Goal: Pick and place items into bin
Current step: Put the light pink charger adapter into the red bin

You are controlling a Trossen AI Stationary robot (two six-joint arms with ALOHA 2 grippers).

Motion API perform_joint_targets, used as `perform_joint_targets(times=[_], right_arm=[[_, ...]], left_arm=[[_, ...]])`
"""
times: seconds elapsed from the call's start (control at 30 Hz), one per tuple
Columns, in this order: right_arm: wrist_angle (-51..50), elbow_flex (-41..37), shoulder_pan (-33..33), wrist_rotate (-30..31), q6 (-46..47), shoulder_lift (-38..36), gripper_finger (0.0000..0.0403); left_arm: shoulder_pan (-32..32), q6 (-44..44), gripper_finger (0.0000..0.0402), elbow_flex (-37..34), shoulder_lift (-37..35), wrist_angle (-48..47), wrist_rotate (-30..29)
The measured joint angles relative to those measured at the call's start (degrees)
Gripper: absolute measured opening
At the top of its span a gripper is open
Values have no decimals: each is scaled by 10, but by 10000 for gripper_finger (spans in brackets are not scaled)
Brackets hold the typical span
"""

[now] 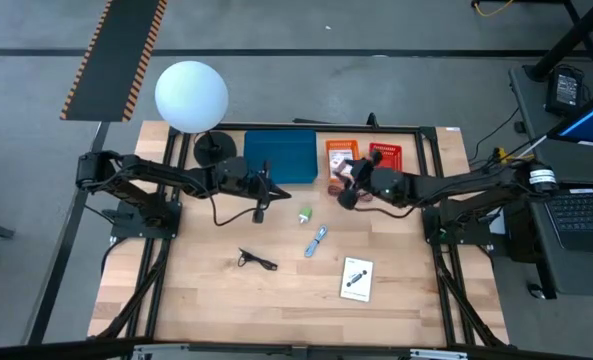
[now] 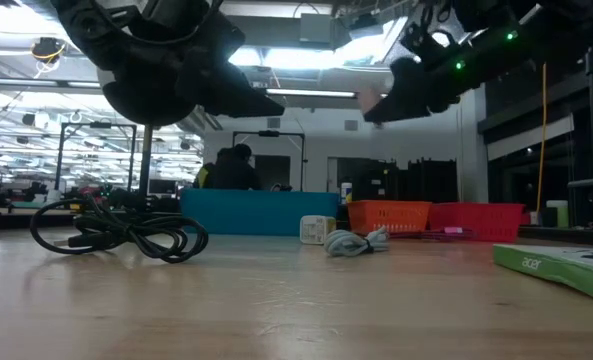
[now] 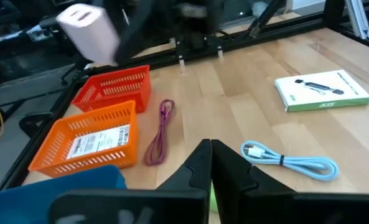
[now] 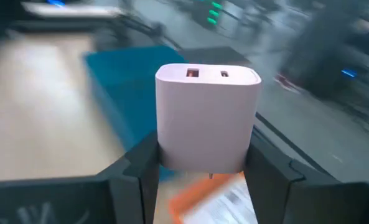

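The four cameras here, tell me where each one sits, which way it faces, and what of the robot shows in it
High view: above the table, looking straight down; both arms show, left gripper empty, right gripper.
Low view: at tabletop height, looking level across; both arms hang in from above.
Left wrist view: looks past its shut fingers at the orange basket.
Right wrist view: looks past its fingers at the pink block they clamp.
Shared: the teal bin shows in the high and right wrist views.

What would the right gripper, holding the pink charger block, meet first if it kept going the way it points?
Probably the blue bin: past the pink charger block in the right gripper, it lies ahead, though lower, so depth is unclear.
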Motion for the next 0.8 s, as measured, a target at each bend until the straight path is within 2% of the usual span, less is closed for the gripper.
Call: perform_joint_targets(times=[0.1,0.37,0.53,0.8], right_arm=[[-36,0,-11,43,25,-4,165],[-110,2,-43,50,112,-17,165],[-256,36,-56,52,184,-47,165],[-503,123,-59,49,291,-56,165]], left_arm=[[0,0,3,0,0,0,0],[2,0,3,0,0,23,-2],[2,2,3,0,0,51,-3],[2,90,4,0,0,91,-3]])
